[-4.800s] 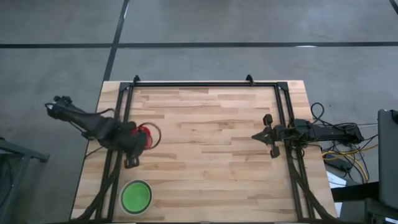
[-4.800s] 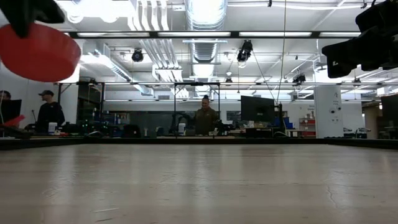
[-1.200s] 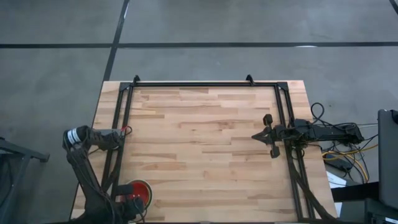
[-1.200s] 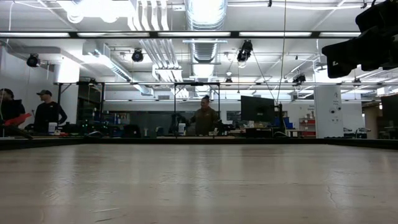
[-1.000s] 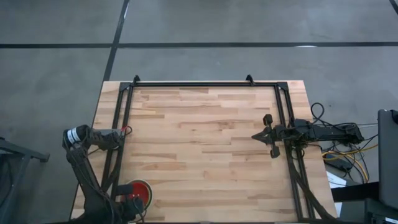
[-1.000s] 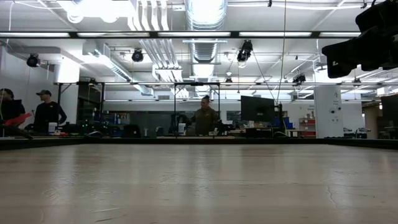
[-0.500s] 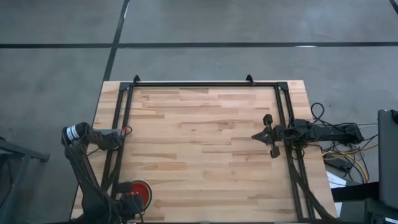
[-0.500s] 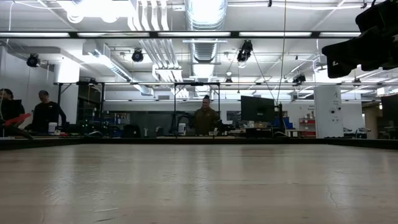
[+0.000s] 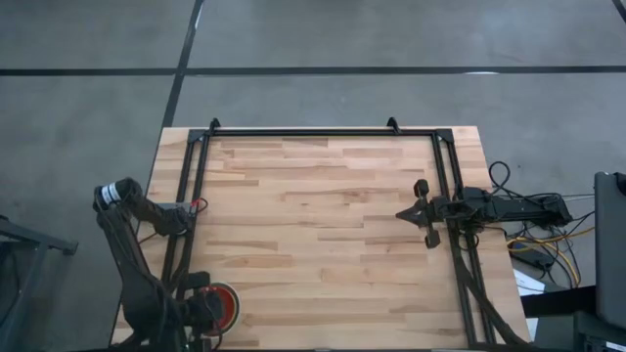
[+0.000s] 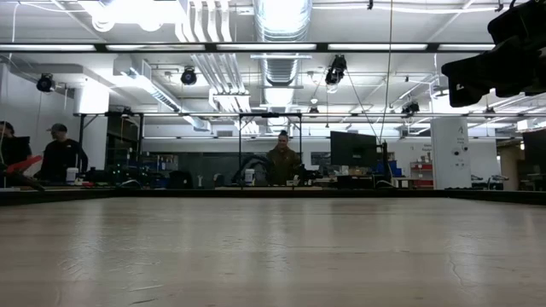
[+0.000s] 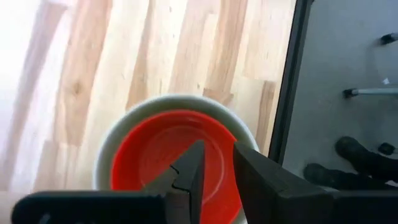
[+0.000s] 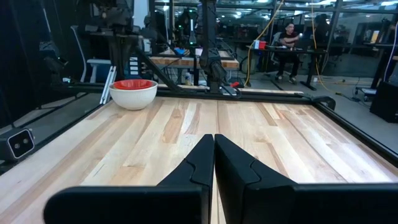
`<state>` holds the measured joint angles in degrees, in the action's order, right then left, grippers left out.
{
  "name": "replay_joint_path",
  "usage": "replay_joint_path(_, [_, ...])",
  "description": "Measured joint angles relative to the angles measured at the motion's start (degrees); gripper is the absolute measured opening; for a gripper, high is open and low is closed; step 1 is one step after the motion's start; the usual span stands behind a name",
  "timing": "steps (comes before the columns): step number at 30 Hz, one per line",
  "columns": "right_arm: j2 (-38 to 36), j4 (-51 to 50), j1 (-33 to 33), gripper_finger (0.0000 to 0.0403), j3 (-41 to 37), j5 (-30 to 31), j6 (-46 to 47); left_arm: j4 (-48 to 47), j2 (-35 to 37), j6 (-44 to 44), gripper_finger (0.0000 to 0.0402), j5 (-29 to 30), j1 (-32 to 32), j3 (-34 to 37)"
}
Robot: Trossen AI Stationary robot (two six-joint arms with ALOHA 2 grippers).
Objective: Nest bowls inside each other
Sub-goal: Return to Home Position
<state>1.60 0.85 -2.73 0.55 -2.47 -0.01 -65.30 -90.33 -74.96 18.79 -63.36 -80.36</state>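
Since a few seconds back the red bowl (image 9: pixel 219 305) has gone from hanging in the left gripper (image 9: pixel 201 315) to sitting inside the cream bowl (image 11: pixel 174 103). In the last half second the left arm's upper joints have hardly moved. The left wrist view shows the left gripper just above the red bowl's hollow, fingers a narrow gap apart and holding nothing. The red bowl sits level in the cream bowl, with a cream rim showing all round it. Green bowls can't be seen now; likely under the red one. Nesting looks done, so what's left is pulling back. Key relation: the stack lies straight below and ahead of the left fingertips, so the exit should go up first, then away, or a finger could clip the cream rim and drag it. The bowl is round, so there's no long axis to mind. The right gripper (image 9: pixel 403 214) is parked well apart from the cream bowl across the table, fingers pressed together, empty.
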Motion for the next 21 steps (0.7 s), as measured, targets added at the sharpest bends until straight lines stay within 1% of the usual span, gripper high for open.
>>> replay_joint_path(4, [-0.02, 0.01, 0.01, 0.0009, -0.01, 0.00, 0.00, 0.01, 2.18, 2.09, 0.0088, 2.54, 0.99, 0.00])
replay_joint_path(9, [-0.02, 0.00, -0.01, 0.0009, -0.01, -0.01, 0.00, 0.30, 4.53, 6.84, 0.0088, 5.58, 2.22, 0.00])
replay_joint_path(16, [0.00, 0.01, 0.01, 0.0009, 0.00, -0.01, 0.00, 0.51, 8.42, 12.34, 0.0087, 7.96, 5.35, 0.00])
replay_joint_path(21, [-0.02, 0.00, -0.01, 0.0009, 0.01, -0.01, -0.02, 2.65, 10.88, 19.21, 0.0087, 9.20, 7.63, 0.00])
